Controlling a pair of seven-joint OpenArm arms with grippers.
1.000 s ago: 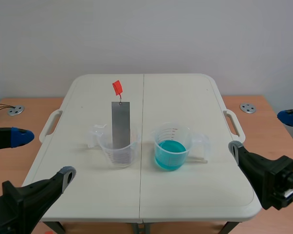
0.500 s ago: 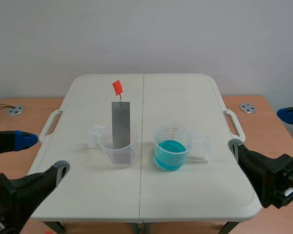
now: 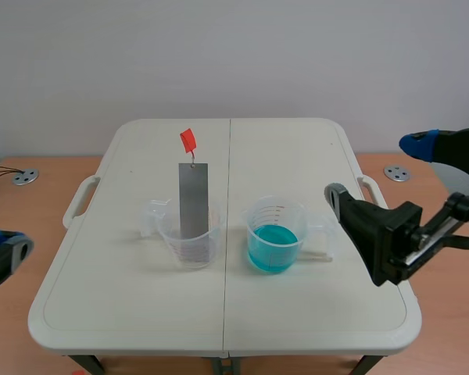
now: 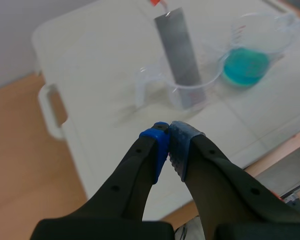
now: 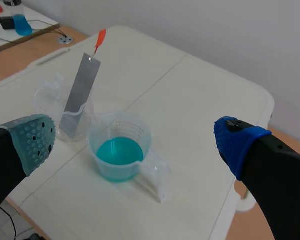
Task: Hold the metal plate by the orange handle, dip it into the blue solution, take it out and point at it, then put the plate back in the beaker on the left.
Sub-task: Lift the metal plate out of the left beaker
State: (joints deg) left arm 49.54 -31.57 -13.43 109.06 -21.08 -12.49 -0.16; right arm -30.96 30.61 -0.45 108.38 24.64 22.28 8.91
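White table, the plate standing in the left beaker.
Scene view: the clear left beaker holds only the grey plate, which stands nearly upright, its lower end inside and its orange handle well above the rim. Just beside it, the right beaker is partly filled with blue solution. The right gripper hangs near the right beaker, touching nothing. The left gripper sits low, off the table's left side. Left wrist view: its fingers are pressed together on nothing, and the left beaker with the plate stands ahead. Right wrist view: its fingers are spread wide, released, and both beakers lie ahead between them, the blue one nearer.
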